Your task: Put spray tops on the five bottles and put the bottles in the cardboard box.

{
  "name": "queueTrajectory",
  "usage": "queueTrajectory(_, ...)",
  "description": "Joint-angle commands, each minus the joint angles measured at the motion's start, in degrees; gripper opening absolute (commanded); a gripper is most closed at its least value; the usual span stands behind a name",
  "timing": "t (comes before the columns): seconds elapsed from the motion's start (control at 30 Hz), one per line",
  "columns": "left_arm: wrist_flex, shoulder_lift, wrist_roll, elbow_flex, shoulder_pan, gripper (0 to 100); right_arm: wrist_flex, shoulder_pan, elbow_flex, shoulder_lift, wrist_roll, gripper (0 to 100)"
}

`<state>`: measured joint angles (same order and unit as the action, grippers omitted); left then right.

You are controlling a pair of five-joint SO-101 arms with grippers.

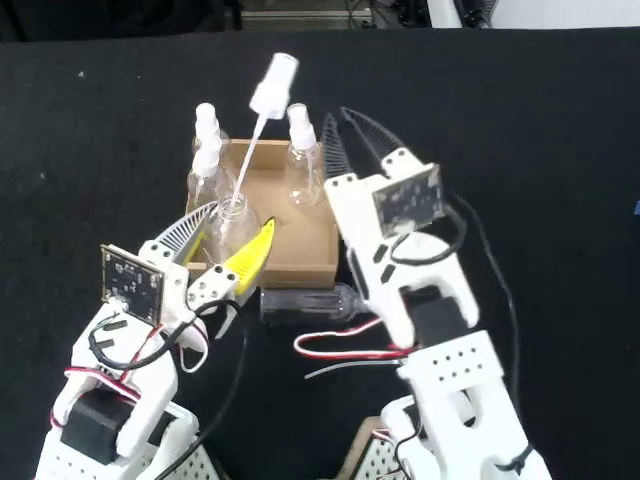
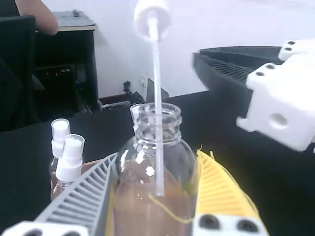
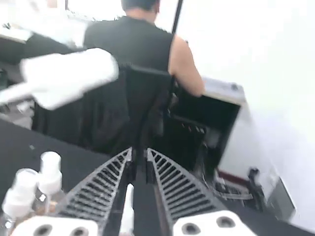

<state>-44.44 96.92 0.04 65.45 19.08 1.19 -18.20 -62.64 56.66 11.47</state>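
- Nearest the arm bases, a lying bottle [image 1: 300, 303] rests on its side on the black table [image 1: 560, 150], just in front of the near wall of the cardboard box [image 1: 300, 268] and between the two arms. It is dim against the cloth. One end runs in behind the right arm, so I cannot tell whether it carries a top.
- Red, white and black cables [image 1: 335, 350] loop across the table just beside it.
- The left gripper [image 1: 240, 215] has its grey and yellow fingers closed around the body of the open bottle [image 1: 232, 222] at the box's near left corner. The fingers hide the bottle's base, so I cannot tell whether it stands in the box or hangs above it.
- A spray top [image 1: 274, 85] has its tube down through that bottle's neck. Its head stands high above the mouth, tilted away from the arms and not seated. In the left wrist view the head is cut off at the frame edge.
- Three capped bottles [image 1: 207, 160] stand upright inside the box. Two are close together at the far left, one at the far right, with bare cardboard floor between them.
- The right gripper [image 1: 335, 113] is just beside the far right bottle. Its black fingers are shut, and nothing is held.
- Beyond the box and out to both sides lies open black table.
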Motion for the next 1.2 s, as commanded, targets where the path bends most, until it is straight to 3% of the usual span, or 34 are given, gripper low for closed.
queueTrajectory(0.0, 1.1, 0.6, -0.2, -1.3, 1.3, 3, 3.6, -2.2, 0.6, -0.3, 0.5, 1.5)
queueTrajectory(0.33, 1.1, 0.6, -0.3, -2.4, 1.9, 3, 3.9, -5.8, 0.7, -0.6, 0.5, 1.5)
queueTrajectory(0.57, -1.9, 0.6, -0.3, -2.4, 5.5, 3, 3.6, -5.5, 9.0, -9.9, 0.5, 1.4)
queueTrajectory(0.73, -2.6, 0.6, -5.8, -2.1, 5.3, 3, 3.6, -5.5, 13.6, -14.0, 0.5, 1.2)
queueTrajectory(1.17, -2.1, 0.6, -6.0, 0.5, 5.3, 3, 3.4, -5.8, 11.8, -5.1, 0.5, 1.1)
